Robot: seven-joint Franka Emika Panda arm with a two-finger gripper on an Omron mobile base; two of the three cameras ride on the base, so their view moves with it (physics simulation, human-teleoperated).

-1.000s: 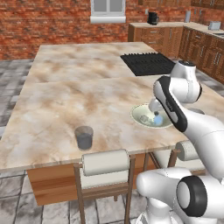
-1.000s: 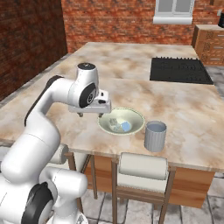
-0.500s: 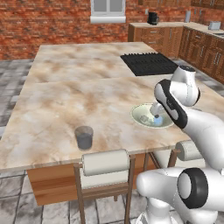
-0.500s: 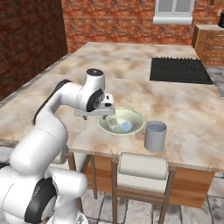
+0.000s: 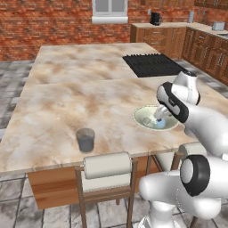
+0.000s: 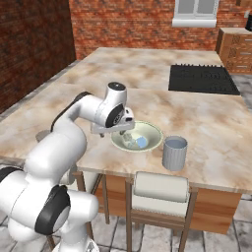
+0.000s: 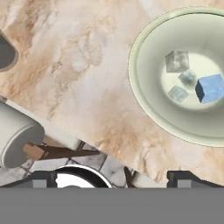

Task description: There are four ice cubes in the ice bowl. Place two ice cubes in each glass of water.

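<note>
From the left, your gripper (image 5: 161, 116) hangs over the bowl (image 5: 144, 120); one glass (image 5: 85, 140) sits well apart. From the right, the other glass (image 6: 174, 152) stands just beside the bowl. Hand view: fingers spread, four cubes (image 7: 210, 88) off-centre, so centre on one before descending

Left base view: ice bowl (image 5: 143, 120) right of centre on desk (image 5: 67, 102), ice cubes (image 7: 192, 81) inside; glass of water (image 5: 85, 140) lower left
</note>
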